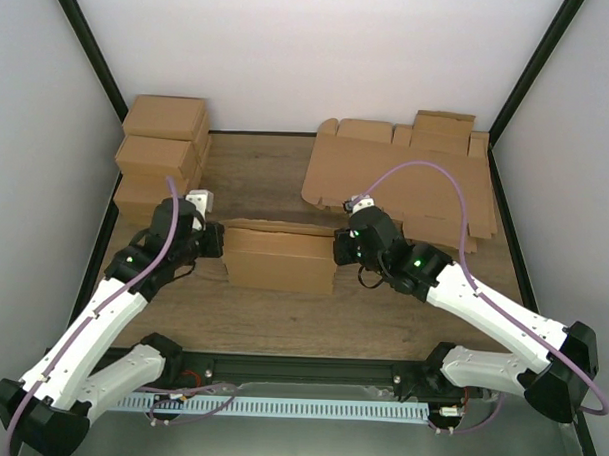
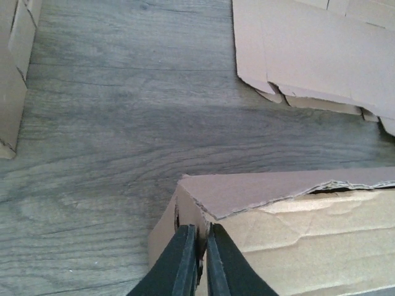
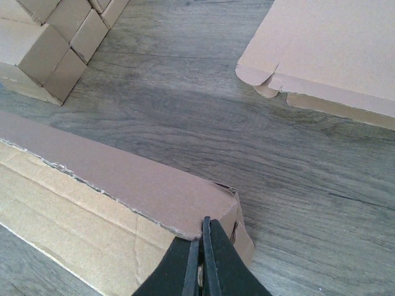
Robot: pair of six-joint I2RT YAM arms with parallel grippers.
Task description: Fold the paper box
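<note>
1. The paper box (image 1: 280, 259) sits at the middle of the table (image 1: 266, 182), just ahead of the two arm bases, in the centre of the top view.
2. It is partly formed. It stands as a low, long block with raised walls, and a flap is folded over along the far top edge.
3. That flap has a rough, ragged edge and lies loose over the creased front panel, not tucked in. I judge that the ends and the closing flap remain to be folded and locked, so the job is roughly midway.
4. Its long axis runs left to right across the top view, one short end toward each arm, with its broad front wall facing the bottom of the frame.
5. The left gripper (image 1: 216, 241) is at the box's left end. In its wrist view the fingers (image 2: 182, 262) are almost together, seemingly pinching the thin end wall.
6. The right gripper (image 1: 340, 247) is at the right end with its fingers (image 3: 221, 265) pressed together at the flap's corner. Whether any card is caught between them I cannot tell.
7. A stack of finished boxes (image 1: 162, 153) stands at the upper left, well apart.
8. Flat cardboard sheets (image 1: 406, 177) lie at the upper right.
</note>
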